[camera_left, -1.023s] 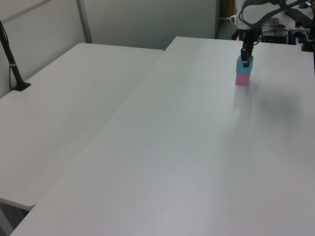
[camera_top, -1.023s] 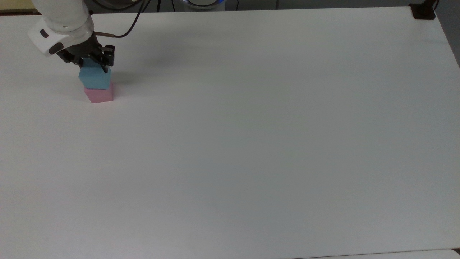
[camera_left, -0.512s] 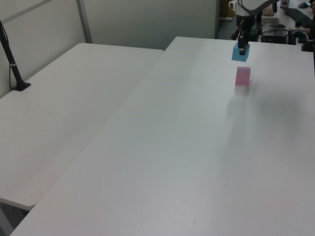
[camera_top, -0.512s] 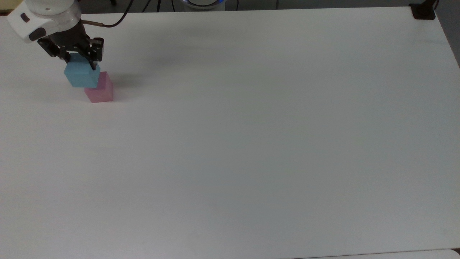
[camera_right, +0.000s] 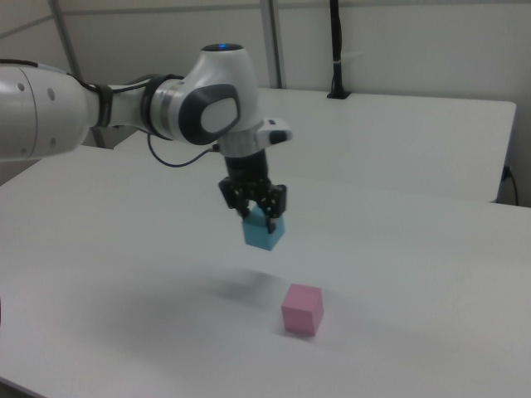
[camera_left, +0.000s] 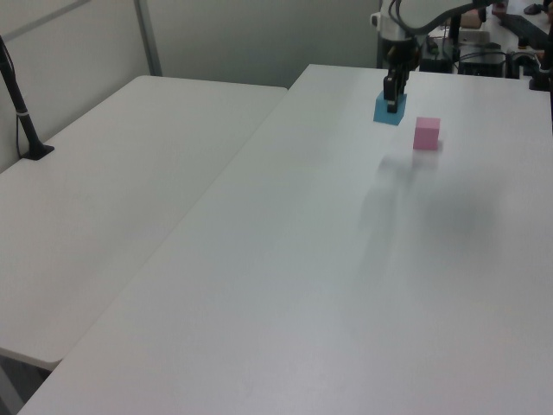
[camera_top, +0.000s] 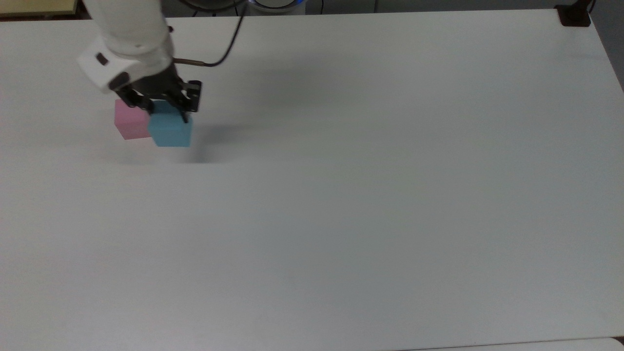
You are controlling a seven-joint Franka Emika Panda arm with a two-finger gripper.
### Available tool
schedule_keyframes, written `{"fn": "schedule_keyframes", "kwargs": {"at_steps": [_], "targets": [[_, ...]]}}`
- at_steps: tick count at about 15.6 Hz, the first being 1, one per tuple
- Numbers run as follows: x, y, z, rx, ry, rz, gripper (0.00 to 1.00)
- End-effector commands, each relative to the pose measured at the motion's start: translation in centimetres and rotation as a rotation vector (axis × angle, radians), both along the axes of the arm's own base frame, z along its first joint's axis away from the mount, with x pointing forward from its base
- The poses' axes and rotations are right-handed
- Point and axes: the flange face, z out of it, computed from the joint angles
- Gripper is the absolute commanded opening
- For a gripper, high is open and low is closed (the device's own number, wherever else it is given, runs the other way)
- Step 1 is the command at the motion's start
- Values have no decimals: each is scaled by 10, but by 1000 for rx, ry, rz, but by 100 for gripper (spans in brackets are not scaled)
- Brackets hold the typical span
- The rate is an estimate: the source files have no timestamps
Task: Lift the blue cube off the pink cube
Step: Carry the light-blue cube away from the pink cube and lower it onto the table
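A white robot arm holds a blue cube (camera_right: 265,233) in the air above a wide white desk (camera_top: 370,195). Its black pincer (camera_right: 258,212) is closed on the cube's upper part, one finger on each side, and the cube hangs level below it. The pink cube (camera_right: 301,308) sits alone on the desk with its top bare. In the right view the blue cube floats clear of the desk, with a soft shadow beneath it, up and toward the right view's left of the pink cube. In the top view the two cubes look side by side, the blue one overlapping the pink one's right edge, but the side views show open space between them. The lift looks done, so the step in hand is probably setting the blue cube down. To do it well, the arm should move the cube a little farther from the pink one, lower it straight until its flat bottom meets the desk, and only then spread the fingers, so it neither drops nor knocks its neighbour.
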Motion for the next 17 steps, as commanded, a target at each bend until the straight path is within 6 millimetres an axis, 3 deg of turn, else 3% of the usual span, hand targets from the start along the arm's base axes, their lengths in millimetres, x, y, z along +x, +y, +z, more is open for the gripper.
{"fn": "schedule_keyframes", "kwargs": {"at_steps": [1,5,9,11,12,13,14,17], "targets": [[-2,47,-18,28,53,-22,29],[3,87,-58,18,52,-23,29],[-1,92,-96,-23,-27,18,29],[0,92,-104,-27,-14,20,30],[0,92,-104,-27,-14,20,45],[0,90,-104,-27,-13,13,86],[0,89,-102,-27,-13,7,100],[-1,84,-100,-28,-8,-7,100]]}}
